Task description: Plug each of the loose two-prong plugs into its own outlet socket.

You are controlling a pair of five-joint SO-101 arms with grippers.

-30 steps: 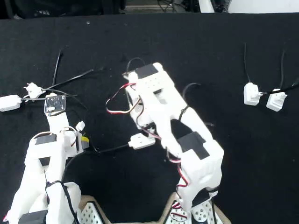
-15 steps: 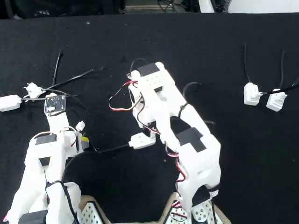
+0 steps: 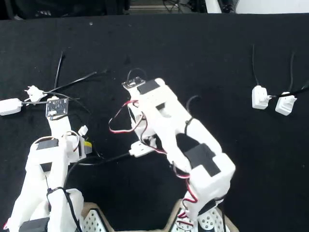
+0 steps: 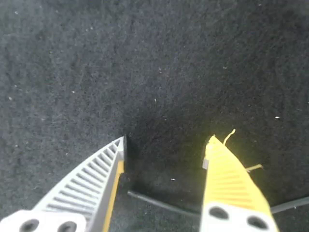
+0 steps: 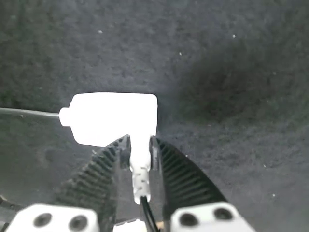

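The plug (image 5: 140, 162) is gripped firmly between the fingers of the right gripper (image 5: 139, 141), and a black wire (image 5: 145, 209) is seen at its rear. Its front end is pressed against the long side of the socket (image 5: 113, 118), which lies flat on the table (image 5: 231, 58). Whether the prongs are seated cannot be told.

In the high view the socket (image 3: 137, 149) is found near the middle of the table, toward the near edge. It is partly covered by the right arm (image 3: 193, 145), and a black lead (image 3: 104, 158) is run from it toward the left arm (image 3: 46, 159).

The left gripper (image 4: 166, 140) is spread wide and nothing is grasped. A thin black cord (image 4: 159, 203) is laid across the table between its grey and yellow fingers. From above, this gripper (image 3: 57, 108) is placed close to the left edge. Just beyond it lie a small plug (image 3: 34, 92) and a left socket (image 3: 9, 106), and loose cords (image 3: 72, 82) fan out toward the far edge.

By the right edge, an inner block (image 3: 259, 96) and an outer block (image 3: 285, 104) are set side by side. Each is tied to a black cable that runs toward the far edge.

A wide stretch of black table is left between the right arm and these blocks, and another along the far edge.
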